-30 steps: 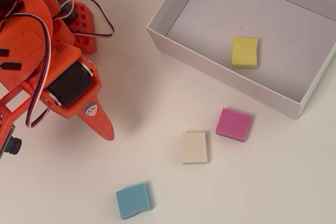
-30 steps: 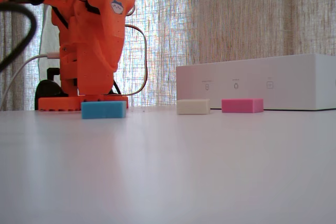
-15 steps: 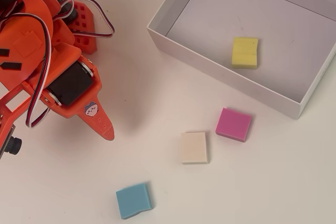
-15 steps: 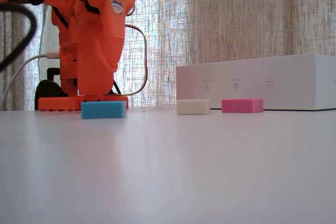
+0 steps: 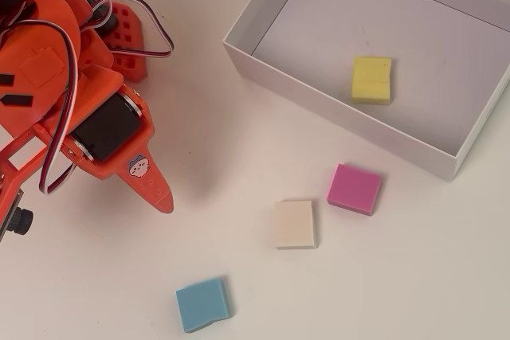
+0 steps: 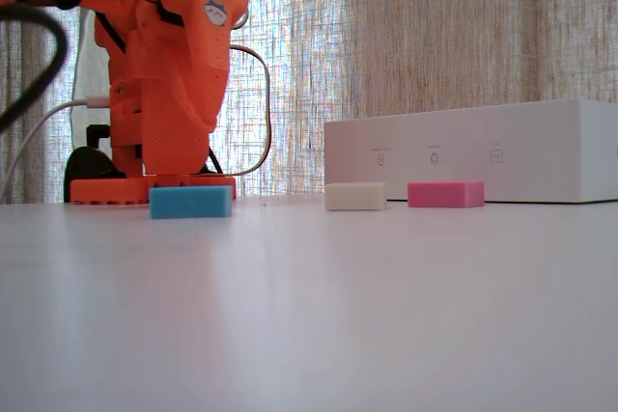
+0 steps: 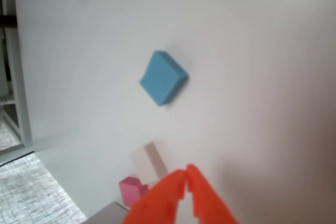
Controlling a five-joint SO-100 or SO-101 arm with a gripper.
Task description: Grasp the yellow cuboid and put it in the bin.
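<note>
The yellow cuboid lies flat on the pale floor of the bin, near its front wall in the overhead view. In the fixed view the bin's white wall hides the cuboid, and it is out of the wrist view. My orange gripper is at the left of the overhead view, well away from the bin, above the bare table. In the wrist view its fingertips meet, with nothing between them.
A pink block, a cream block and a blue block lie on the white table in front of the bin. The arm's base stands at the left, behind the blue block.
</note>
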